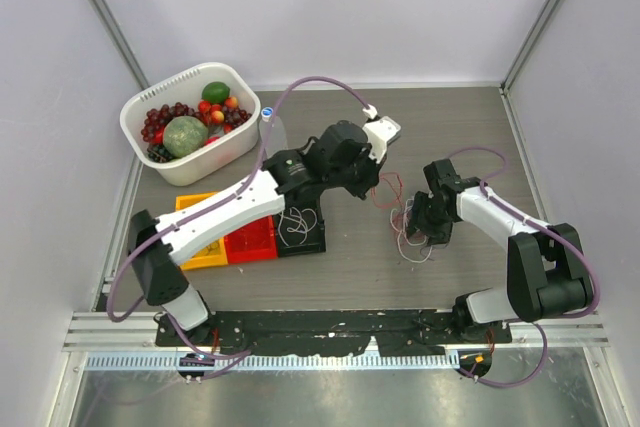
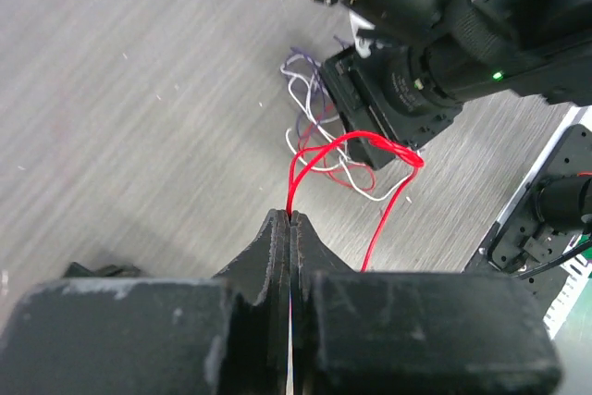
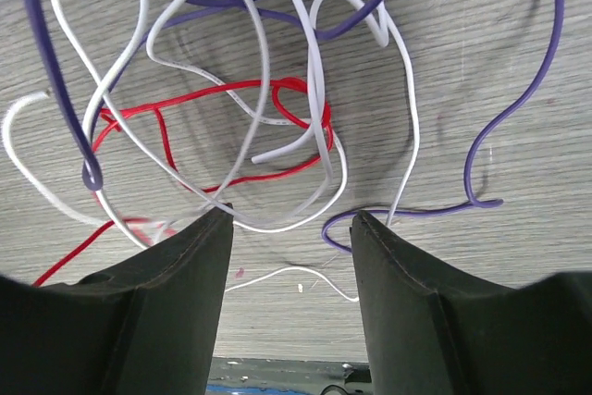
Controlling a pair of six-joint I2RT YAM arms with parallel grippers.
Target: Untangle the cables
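2 grippers are at the cables (image 1: 412,235), which lie tangled on the table (image 3: 481,43), at 3 o'clock from its middle. The left gripper (image 2: 289,219) is clamped on a red cable (image 2: 351,141) that arcs toward 1 o'clock. The right gripper (image 3: 291,219) hangs over the tangle with its jaws apart.

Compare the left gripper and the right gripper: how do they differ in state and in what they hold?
The left gripper is shut; the right gripper stands open. The left gripper pinches the red cable; the right gripper holds nothing. The right gripper hangs over the white cable and purple cable loops; the left gripper sits apart from them. Both are black.
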